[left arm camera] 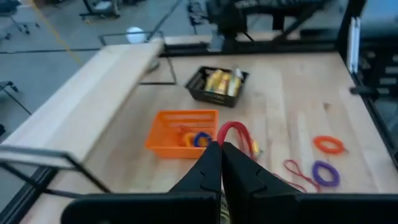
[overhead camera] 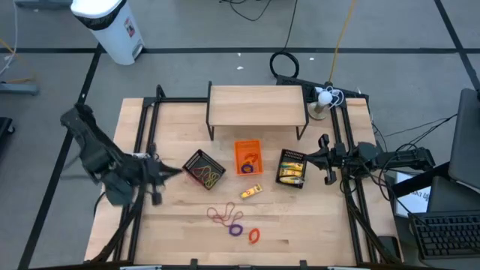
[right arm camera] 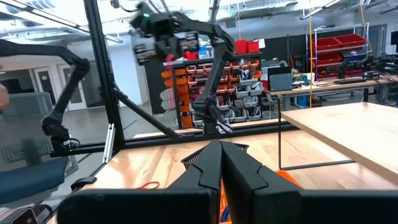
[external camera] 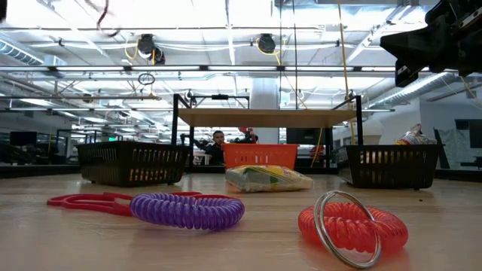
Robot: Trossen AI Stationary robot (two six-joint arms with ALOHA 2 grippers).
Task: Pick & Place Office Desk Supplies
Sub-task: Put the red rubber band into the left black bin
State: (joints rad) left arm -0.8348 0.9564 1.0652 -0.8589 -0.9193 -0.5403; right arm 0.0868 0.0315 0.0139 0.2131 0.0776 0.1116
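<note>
Orange coil ring (external camera: 352, 226) nearest low camera, purple ring (overhead camera: 236, 229) and red bands (overhead camera: 220, 215) beside it on bench (overhead camera: 180, 225) front | left gripper (overhead camera: 155, 176) jaws closed on a thin red band, nearer | right gripper (overhead camera: 324, 157) closed, waits by yellow-packet tray (overhead camera: 292, 167)

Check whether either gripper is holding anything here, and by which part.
The left gripper is shut on a thin red rubber band, pinching one end of its loop. The right gripper is shut and holds nothing.
</note>
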